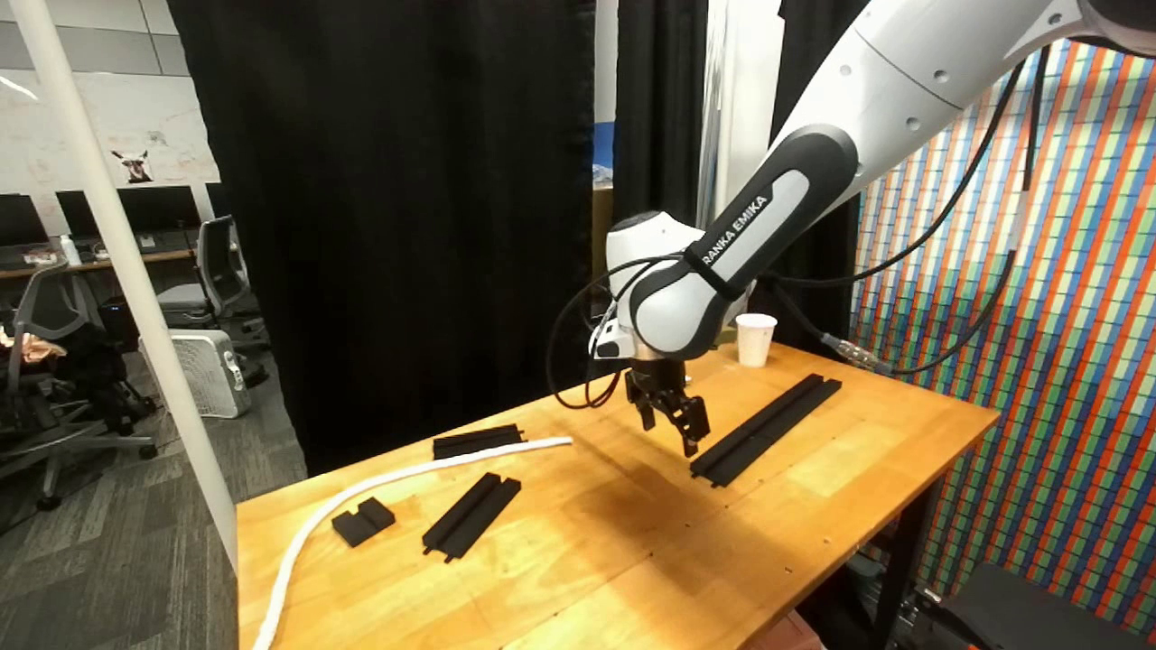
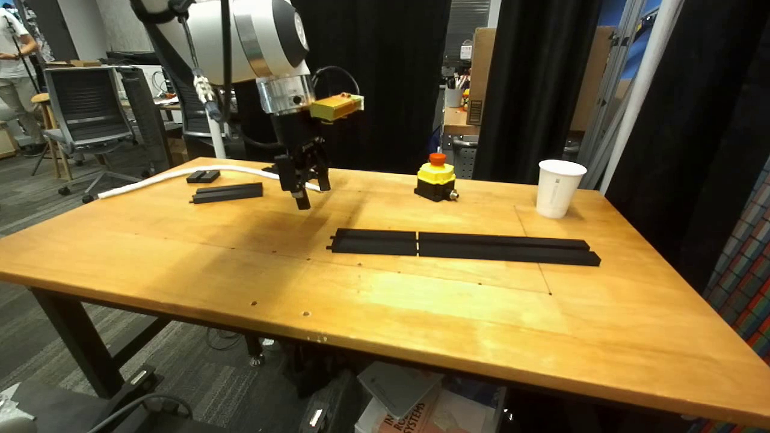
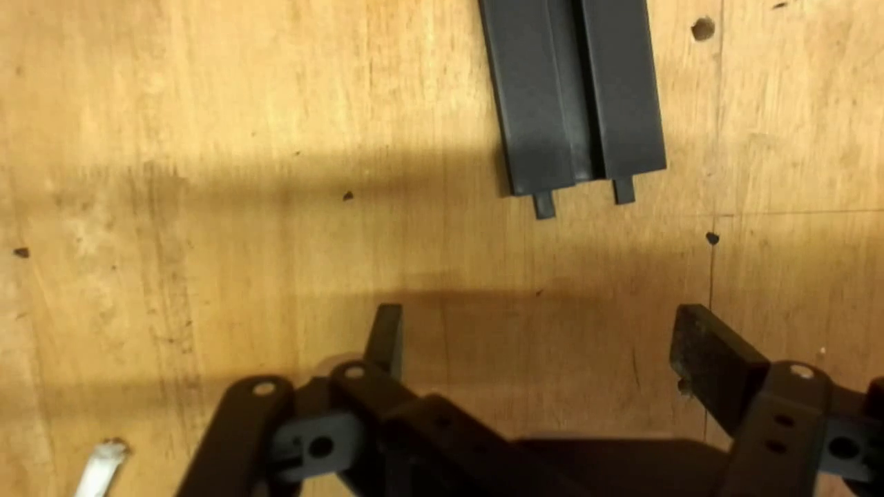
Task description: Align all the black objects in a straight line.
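A long black bar (image 2: pixel 505 248) and a shorter black bar (image 2: pixel 374 242) lie end to end with a thin gap. The shorter bar's pegged end also shows in the wrist view (image 3: pixel 552 103). Away from them, another pegged black bar (image 1: pixel 471 516) lies at an angle, with a small black block (image 1: pixel 363 522) beside it. A further black bar (image 1: pixel 479 440) lies near the back edge, mostly hidden behind the gripper in an exterior view. My gripper (image 1: pixel 669 436) is open and empty above the table, short of the shorter bar's pegged end; its fingers (image 3: pixel 539 331) are wide apart.
A white cable (image 1: pixel 397 480) curves across the table between the back bar and the block and angled bar. A white paper cup (image 2: pixel 558 189) and a yellow and red stop button (image 2: pixel 436 177) stand toward the back. A black curtain (image 1: pixel 388 226) hangs behind the table.
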